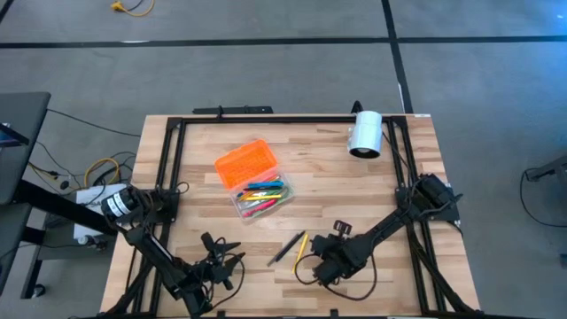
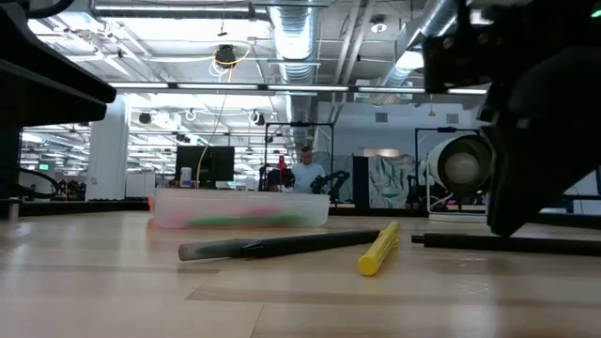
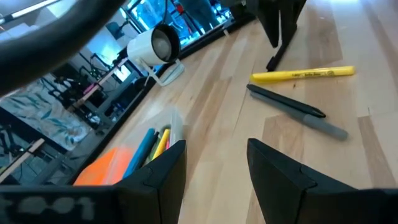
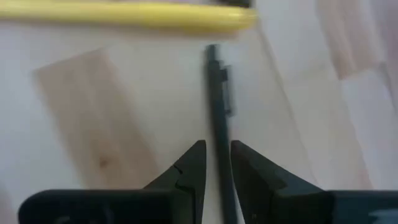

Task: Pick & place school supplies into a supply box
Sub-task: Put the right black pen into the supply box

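Pen (image 4: 219,106) lies between right pincer (image 4: 217,163) fingers — seemingly ungripped.

One camera looks straight down on the whole light wooden table (image 1: 354,186). Another sits at table-top height, facing level across into the room. Each wrist camera looks past its own fingers, the right one very close. All four share the yellow highlighter pen (image 1: 300,245) (image 2: 377,249) (image 3: 303,74) (image 4: 124,14).

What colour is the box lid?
Bright orange lid, clearest in the high view.
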Robot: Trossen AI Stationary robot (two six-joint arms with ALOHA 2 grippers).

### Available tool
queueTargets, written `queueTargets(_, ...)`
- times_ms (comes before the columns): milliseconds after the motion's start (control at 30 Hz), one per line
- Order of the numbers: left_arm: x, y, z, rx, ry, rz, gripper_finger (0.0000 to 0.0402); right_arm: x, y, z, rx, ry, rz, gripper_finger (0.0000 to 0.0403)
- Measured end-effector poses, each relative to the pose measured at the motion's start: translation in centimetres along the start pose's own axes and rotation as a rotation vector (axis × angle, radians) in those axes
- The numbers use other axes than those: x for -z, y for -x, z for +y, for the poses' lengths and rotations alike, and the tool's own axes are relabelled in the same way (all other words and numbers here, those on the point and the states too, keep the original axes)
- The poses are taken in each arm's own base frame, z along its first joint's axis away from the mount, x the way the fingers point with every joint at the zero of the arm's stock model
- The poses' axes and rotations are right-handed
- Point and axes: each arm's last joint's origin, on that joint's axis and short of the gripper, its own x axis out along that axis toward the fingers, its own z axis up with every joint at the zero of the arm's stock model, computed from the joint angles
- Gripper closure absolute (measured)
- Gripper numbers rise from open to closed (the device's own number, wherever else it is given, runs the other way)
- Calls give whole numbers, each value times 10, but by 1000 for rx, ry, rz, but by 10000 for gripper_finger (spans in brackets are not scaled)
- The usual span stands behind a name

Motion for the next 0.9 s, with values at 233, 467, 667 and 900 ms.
queueTargets(233,-3,0,-1,4,8,2,242,4,16,8,56,136,-79,334)
queueTargets(467,-4,-2,-1,14,-2,22,242,8,14,5,85,129,-53,305)
queueTargets(667,-4,-3,-1,12,-1,26,242,9,-5,-4,49,92,-8,250)
queueTargets(900,-3,-3,-1,23,-5,38,242,8,-14,-11,33,31,15,198)
